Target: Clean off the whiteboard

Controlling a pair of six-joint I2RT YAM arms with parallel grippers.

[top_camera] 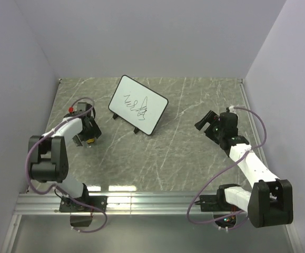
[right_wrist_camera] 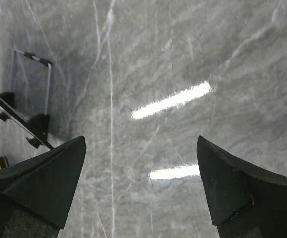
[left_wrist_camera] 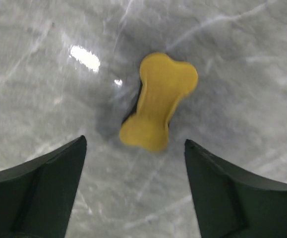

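Note:
The whiteboard [top_camera: 138, 104] stands tilted on small black feet at the back middle of the table, with black scribbles on its face. In the right wrist view its black rim [right_wrist_camera: 14, 118] shows edge-on at the far left. A small yellow bone-shaped eraser [left_wrist_camera: 158, 101] lies flat on the table. My left gripper [left_wrist_camera: 135, 141] hovers right above the eraser, open, with a finger on each side of its near end and neither touching it. From the top view the left gripper [top_camera: 87, 137] sits left of the board. My right gripper [right_wrist_camera: 141, 139] is open and empty over bare table, to the right of the board [top_camera: 207, 122].
The grey marble tabletop [top_camera: 184, 153] is walled in by white panels on three sides. An aluminium rail [top_camera: 152, 203] runs along the near edge by the arm bases. Bright lamp reflections show on the table in both wrist views.

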